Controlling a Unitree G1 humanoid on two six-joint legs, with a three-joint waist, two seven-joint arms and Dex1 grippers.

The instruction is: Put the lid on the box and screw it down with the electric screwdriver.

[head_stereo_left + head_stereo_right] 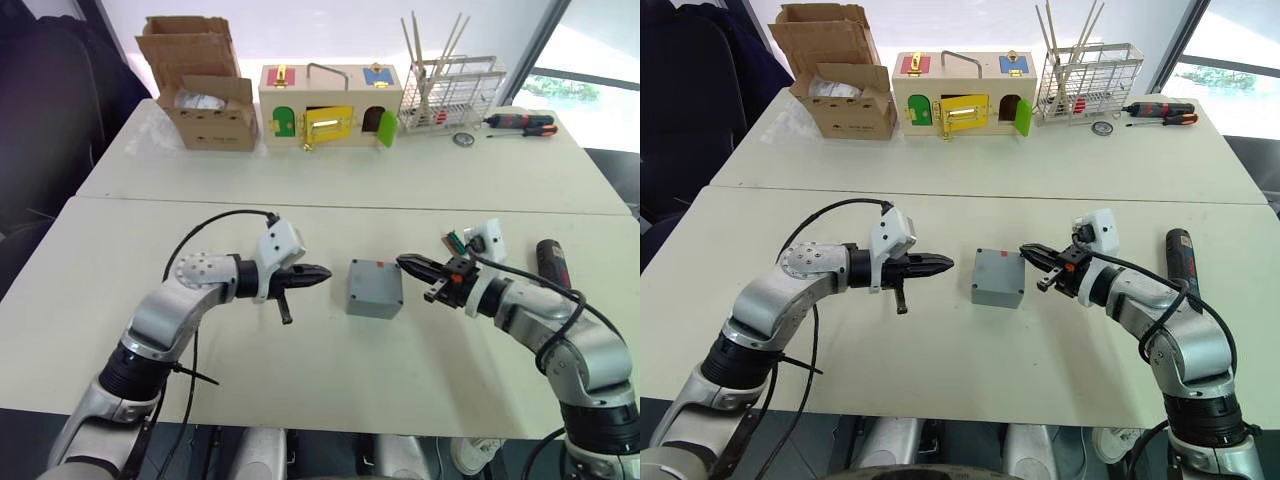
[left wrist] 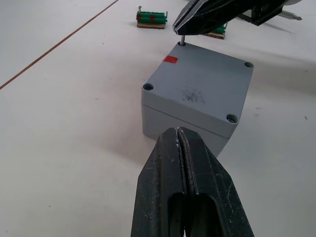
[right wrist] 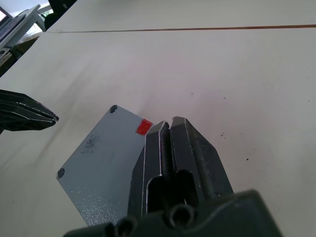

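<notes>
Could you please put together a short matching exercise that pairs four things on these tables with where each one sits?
Things:
1. box
2. electric screwdriver
3. cardboard box
4. right end effector

Places:
A. far table, at its left end
B. lying on the near table, outside the right arm
C. holding a screw at the lid's corner by the red mark
D. near table, between the two end effectors

Pairs: 1-D, 2-B, 3-A, 4-C

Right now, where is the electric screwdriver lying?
The electric screwdriver lies on the near table at the robot's far right, beyond the right arm's elbow, well apart from the box at the centre.
</notes>
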